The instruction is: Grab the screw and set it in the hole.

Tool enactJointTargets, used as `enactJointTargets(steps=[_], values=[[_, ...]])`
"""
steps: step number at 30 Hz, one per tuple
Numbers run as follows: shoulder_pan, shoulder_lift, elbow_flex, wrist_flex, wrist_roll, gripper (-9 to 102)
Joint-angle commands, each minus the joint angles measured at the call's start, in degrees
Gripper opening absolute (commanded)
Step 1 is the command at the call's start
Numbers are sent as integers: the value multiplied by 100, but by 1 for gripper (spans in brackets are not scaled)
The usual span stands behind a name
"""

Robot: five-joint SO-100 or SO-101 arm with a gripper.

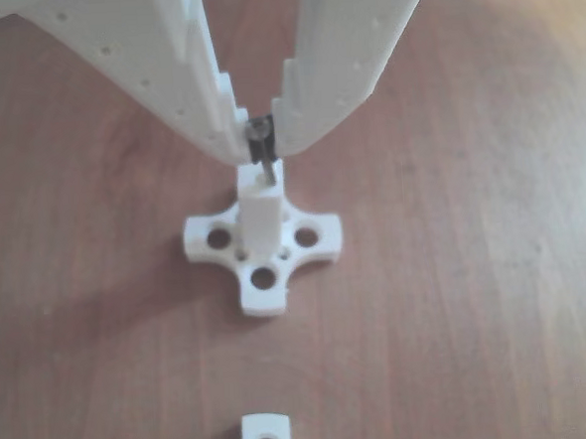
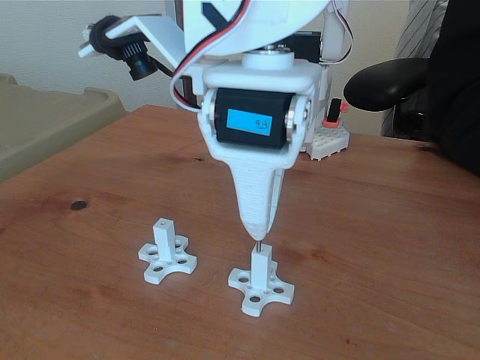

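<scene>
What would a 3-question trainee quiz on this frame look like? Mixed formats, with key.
1. True or false: the gripper is shut on the screw.
2. Multiple choice: in the fixed view the screw hangs over A) the left post, B) the right post, C) bare table.
3. Fill in: each post stands on a white ____-shaped base.

Key: 1 true, the fingertips pinch its head. 2 B, its tip is at the post's top face; whether it has entered the hole cannot be told. 3 cross.
</scene>
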Motion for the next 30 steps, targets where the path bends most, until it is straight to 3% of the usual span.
enactJointTargets(steps=[1, 30], values=[[-53, 158, -79, 97, 26, -4], [-149, 123, -167, 141, 70, -4]])
